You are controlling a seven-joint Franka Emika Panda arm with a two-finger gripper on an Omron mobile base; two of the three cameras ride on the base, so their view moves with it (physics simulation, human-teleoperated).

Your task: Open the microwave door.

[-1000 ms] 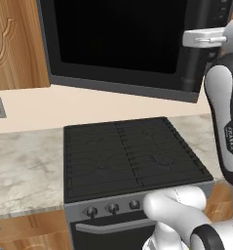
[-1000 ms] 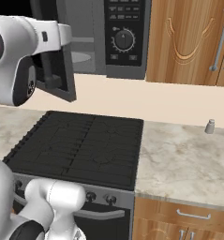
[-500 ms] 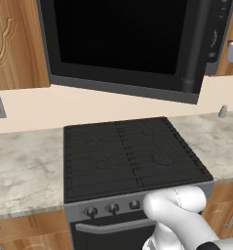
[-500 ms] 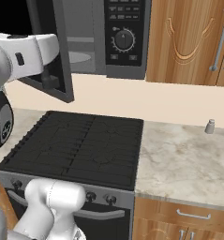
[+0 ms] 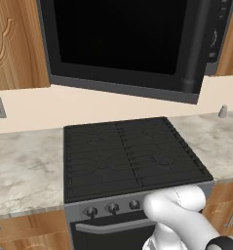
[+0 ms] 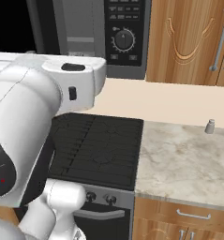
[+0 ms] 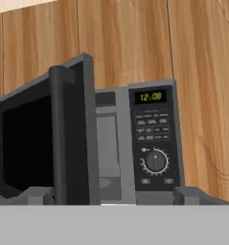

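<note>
Now the microwave door (image 7: pixel 44 143) stands ajar ahead-left of my gripper (image 7: pixel 108 194), handle upright; fingers spread, holding nothing.

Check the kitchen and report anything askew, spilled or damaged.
Nothing spilled or damaged. The microwave door stands partly open, which suits the task; its handle hangs out over the stove. A small shaker stands upright on the counter.

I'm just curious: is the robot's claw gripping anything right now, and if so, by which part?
Nothing is held. The gripper points at the microwave door, already swung open, with its fingertips apart and clear of the handle.
</note>
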